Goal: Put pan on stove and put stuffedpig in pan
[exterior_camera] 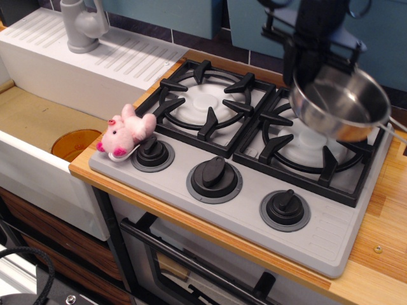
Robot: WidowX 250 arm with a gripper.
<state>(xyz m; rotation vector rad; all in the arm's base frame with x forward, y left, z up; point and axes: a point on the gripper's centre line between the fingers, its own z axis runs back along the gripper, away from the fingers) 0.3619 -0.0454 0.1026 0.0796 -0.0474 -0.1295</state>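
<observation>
The shiny steel pan hangs tilted in the air above the right burner of the grey stove. Its wire handle points right. My black gripper is shut on the pan's far left rim and holds it up. The fingertips are hidden behind the rim. The pink stuffed pig lies on the stove's front left corner, beside the left knob, far left of the gripper.
The left burner has nothing on it. Middle and right knobs line the stove's front. A white sink with an orange drain disc and a grey faucet is at left. The wooden counter runs to the right.
</observation>
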